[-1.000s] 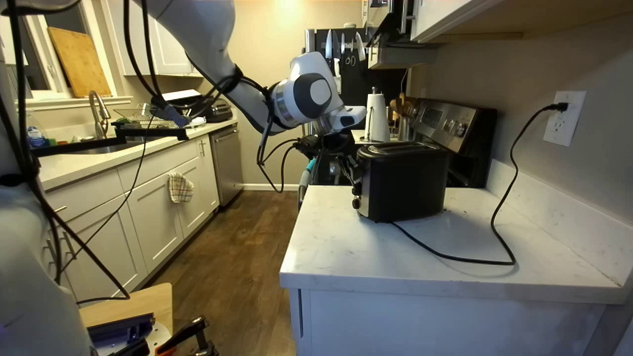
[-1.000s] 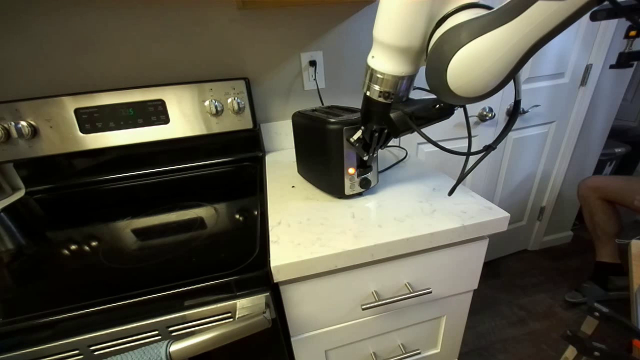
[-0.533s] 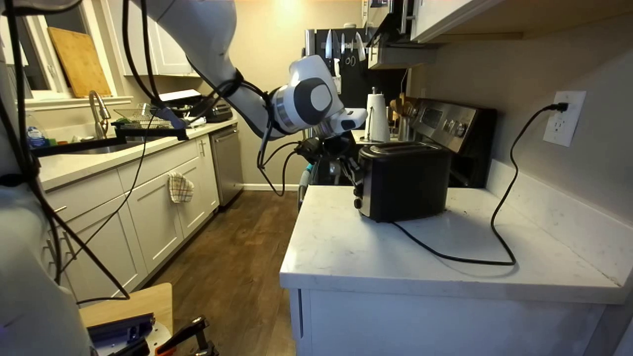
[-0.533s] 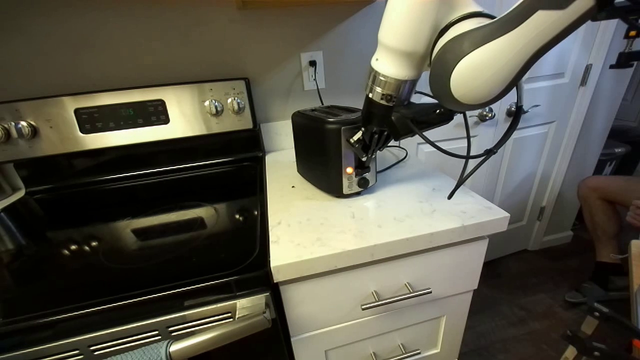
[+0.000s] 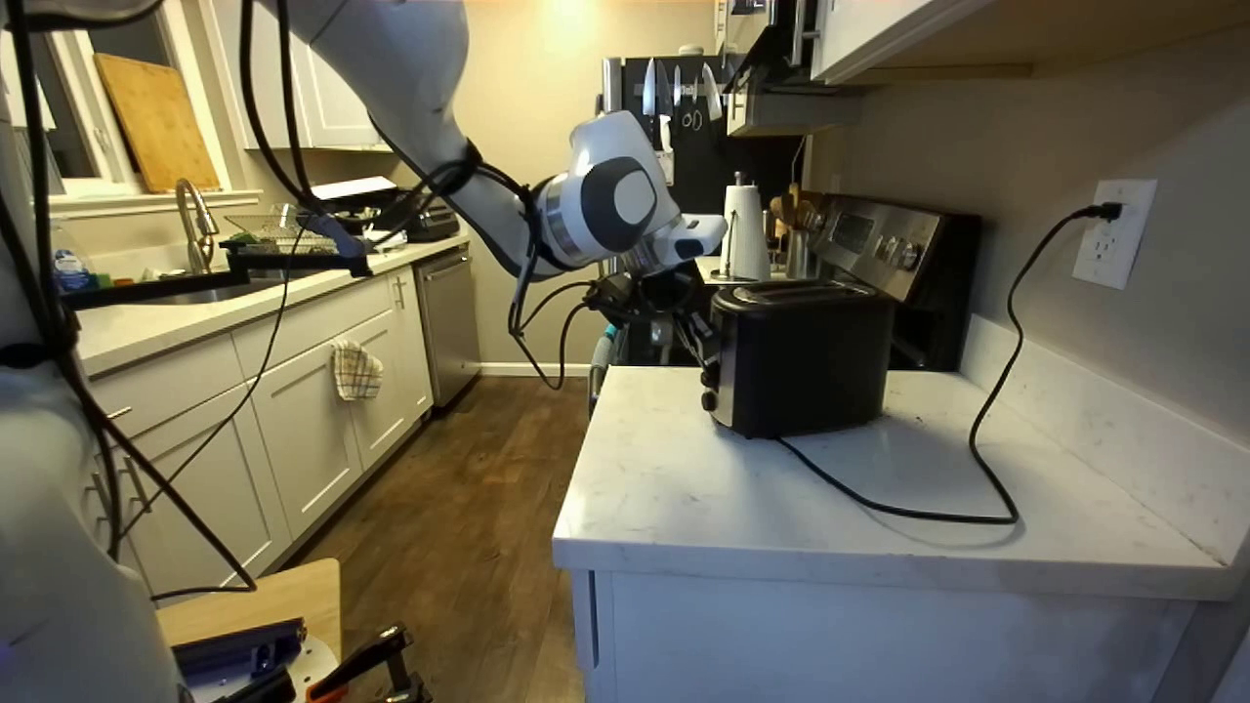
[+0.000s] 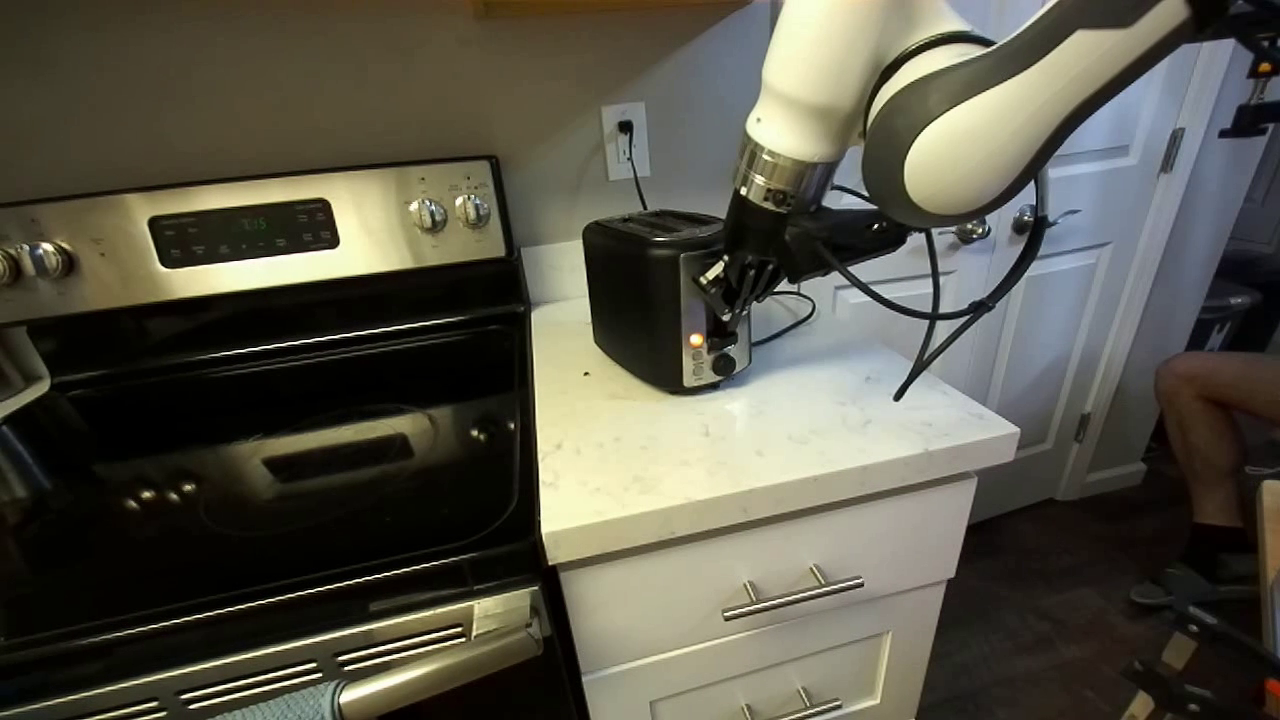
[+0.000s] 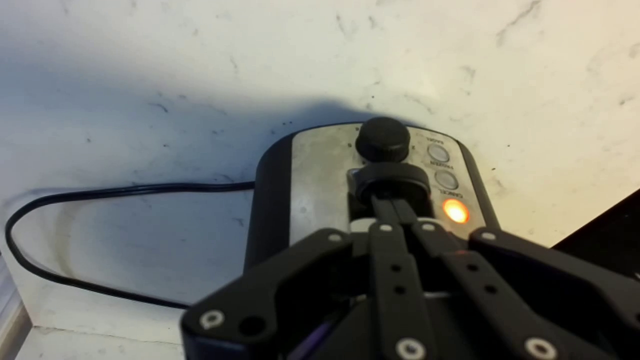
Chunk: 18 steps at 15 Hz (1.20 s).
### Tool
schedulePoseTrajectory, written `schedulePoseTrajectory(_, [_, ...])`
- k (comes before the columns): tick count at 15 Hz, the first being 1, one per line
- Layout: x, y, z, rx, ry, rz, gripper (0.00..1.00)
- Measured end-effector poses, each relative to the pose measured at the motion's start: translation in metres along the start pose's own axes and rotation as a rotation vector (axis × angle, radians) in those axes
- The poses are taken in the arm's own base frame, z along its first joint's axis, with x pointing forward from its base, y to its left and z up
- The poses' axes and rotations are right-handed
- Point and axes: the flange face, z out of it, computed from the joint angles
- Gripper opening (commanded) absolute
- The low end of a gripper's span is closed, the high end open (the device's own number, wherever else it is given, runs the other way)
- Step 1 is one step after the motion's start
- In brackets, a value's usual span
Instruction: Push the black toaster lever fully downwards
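White marbled countertop (image 6: 650, 440) bears the black toaster (image 6: 635, 300), its black plastic lever (image 7: 392, 172), low above the round black dial (image 7: 383, 139), meeting the dark gripper (image 7: 394, 210), jaws together, while the orange-lit button (image 6: 695, 341) at left suggests pressing is done, withdrawal remaining.

A kitchen; a stove (image 6: 280, 430), a faucet (image 5: 206, 224), racked knives (image 5: 649, 88) and a toaster (image 6: 638, 300) show it.

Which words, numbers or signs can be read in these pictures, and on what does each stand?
"BAGEL": on the toaster panel, upside down in the wrist view.
"FROZEN": same panel, upside down.
"CANCEL": same panel, upside down, by the lit orange button.
Marks around the black knob: too small to be sure.
Green digits on the stove display: too blurred.
Other stove markings: too small.
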Motion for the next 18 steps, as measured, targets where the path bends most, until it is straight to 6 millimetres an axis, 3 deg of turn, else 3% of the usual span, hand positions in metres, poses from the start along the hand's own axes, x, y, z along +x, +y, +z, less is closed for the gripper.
schedulePoseTrajectory(8, [-0.006,-0.012,-0.005,0.008,0.003,-0.026,0.0])
schedulePoseTrajectory(13, [-0.041,-0.037,-0.012,0.008,0.0,-0.108,0.0])
schedulePoseTrajectory(18, [-0.066,-0.042,-0.029,-0.002,0.024,-0.118,0.0])
